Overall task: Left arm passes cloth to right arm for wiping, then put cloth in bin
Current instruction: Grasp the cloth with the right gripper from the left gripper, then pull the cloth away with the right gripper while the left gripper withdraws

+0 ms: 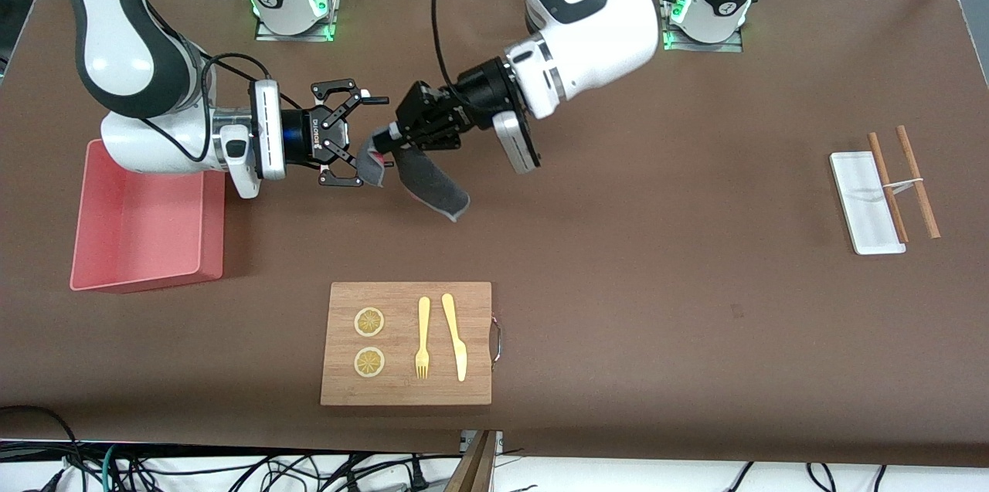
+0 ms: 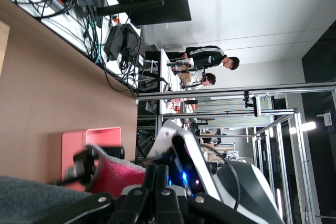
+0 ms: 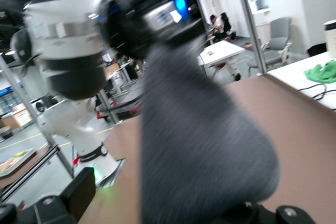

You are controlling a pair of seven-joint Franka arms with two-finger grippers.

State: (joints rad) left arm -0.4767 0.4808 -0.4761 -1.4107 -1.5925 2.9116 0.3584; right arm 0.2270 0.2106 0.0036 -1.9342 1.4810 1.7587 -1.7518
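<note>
The cloth (image 1: 421, 177) hangs in the air in the upper-middle of the front view, over bare brown table (image 1: 657, 245). It is dark grey with a strip of pink-red showing along its edge, and its long end droops toward the camera. The left gripper (image 1: 392, 138) pinches the cloth's upper part, its blocky black fingers pressed onto the fabric. The right gripper (image 1: 363, 140) faces it from the frame's left, its linkage fingers (image 1: 340, 90) spread wide around the cloth's other end, one finger above and one below; whether they touch the fabric cannot be told. In the right wrist view the grey cloth (image 3: 202, 150) fills the centre of the frame, with the left arm's wrist blurred above it. In the left wrist view the pink-red side of the cloth (image 2: 113, 174) shows near the bottom edge.

The pink bin (image 1: 100, 276) sits at the left of the front view, partly under the right arm, and what shows of its inside holds nothing. Lower centre lies a wooden cutting board (image 1: 479, 299) carrying two lemon slices (image 1: 368, 322), a yellow fork (image 1: 423, 337) and a yellow knife (image 1: 455, 336). At the right edge a white tray (image 1: 861, 198) lies with two wooden sticks (image 1: 918, 181) partly over and beside it.
</note>
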